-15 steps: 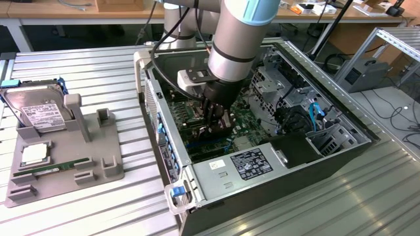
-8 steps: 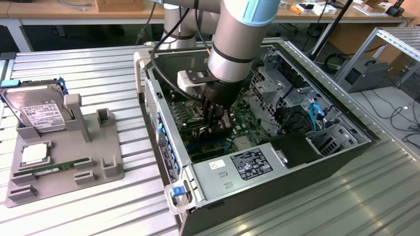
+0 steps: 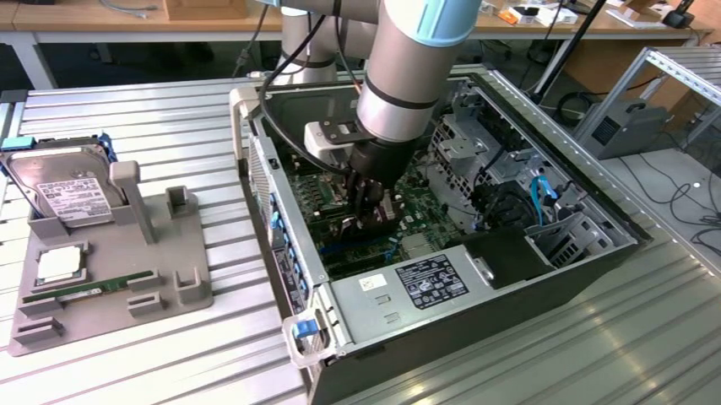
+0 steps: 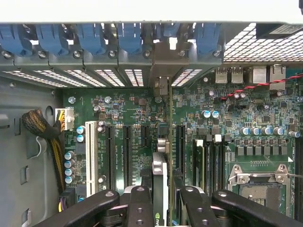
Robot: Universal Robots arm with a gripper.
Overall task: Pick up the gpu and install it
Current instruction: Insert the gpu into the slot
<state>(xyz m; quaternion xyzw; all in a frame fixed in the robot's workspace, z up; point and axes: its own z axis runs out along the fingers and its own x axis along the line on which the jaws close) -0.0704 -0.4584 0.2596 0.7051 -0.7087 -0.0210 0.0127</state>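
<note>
**Gripper holds the graphics card on edge over the motherboard slots**

The black 2-fingered gripper is down inside the open black-and-silver computer case, which lies on its side on the ribbed aluminium tabletop. Its fingers are clamped on the gpu, a thin flat expansion card with a green circuit board and a black cooler, seen edge-on between them. In the wrist view the card stands upright on its long edge over the green motherboard, in line with the row of long black expansion slots, and its silver metal end bracket reaches toward the rear wall of the case, where a row of blue slot clips sits above the vented slot covers. Whether the card's edge is seated in a slot cannot be told.

In the exterior view the grey arm comes down from above into the middle of the case, with the gripper low over the board.

On the exterior view's left, well apart from the case, a grey moulded parts holder rests on the tabletop. It carries a silver boxy hard drive with a white label leaning upright, a square silver processor lying flat, and a narrow green RAM stick standing on its long edge.
</note>
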